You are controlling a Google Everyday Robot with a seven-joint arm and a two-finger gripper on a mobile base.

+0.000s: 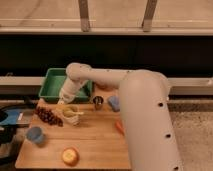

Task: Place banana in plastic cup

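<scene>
Our gripper [64, 102] hovers right over the slim pale-yellow banana [71, 113] at the tall whitish translucent cup [74, 120], whether gripping it we cannot tell, while the short light-blue plastic cup [35, 135], well apart, is not yet filled.

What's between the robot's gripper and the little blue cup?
A dark bunch of grapes, in the camera view. The gripper is at the whitish cup.

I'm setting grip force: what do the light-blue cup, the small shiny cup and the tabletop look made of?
Light-blue cup: likely plastic, matte, even colour, no glints. Small shiny cup: probably metal, dark with bright reflections. Tabletop: looks like wood, warm tan, dull finish. The gripper is above the whitish cup, left of the metal one.
</scene>
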